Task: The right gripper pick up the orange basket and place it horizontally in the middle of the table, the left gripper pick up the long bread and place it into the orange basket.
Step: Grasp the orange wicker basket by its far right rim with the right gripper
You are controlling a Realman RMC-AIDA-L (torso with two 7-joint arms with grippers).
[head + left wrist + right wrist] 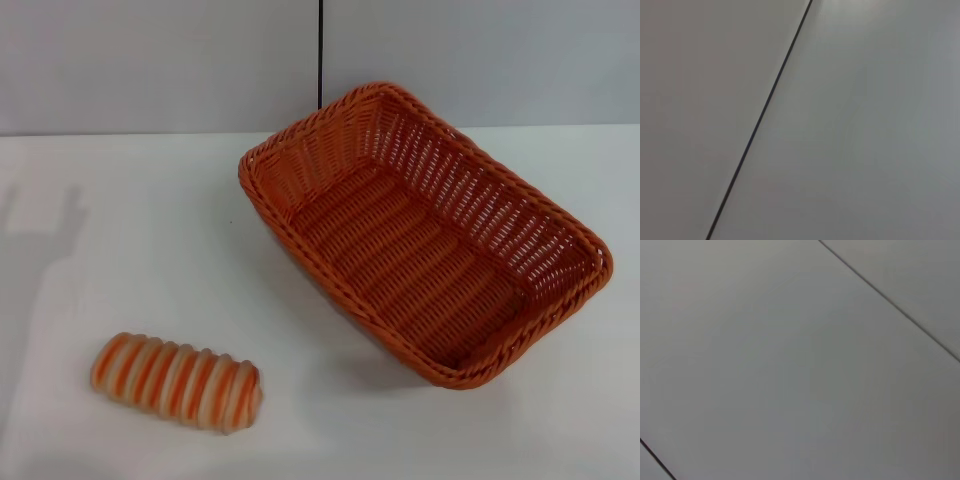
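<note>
The orange basket [425, 230] lies empty on the white table [150, 220], right of centre, turned diagonally from back left to front right. Its woven rim nearly touches the grey wall at the back. The long bread [177, 381], an oblong loaf with cream and orange stripes, rests on the table at the front left, well apart from the basket. Neither gripper shows in any view. Both wrist views take in only grey wall panels.
A grey wall [150, 60] stands behind the table, with a dark vertical seam [320, 50] just behind the basket's far corner. A faint shadow [45, 215] falls on the table at the left. Bare tabletop lies between the bread and the basket.
</note>
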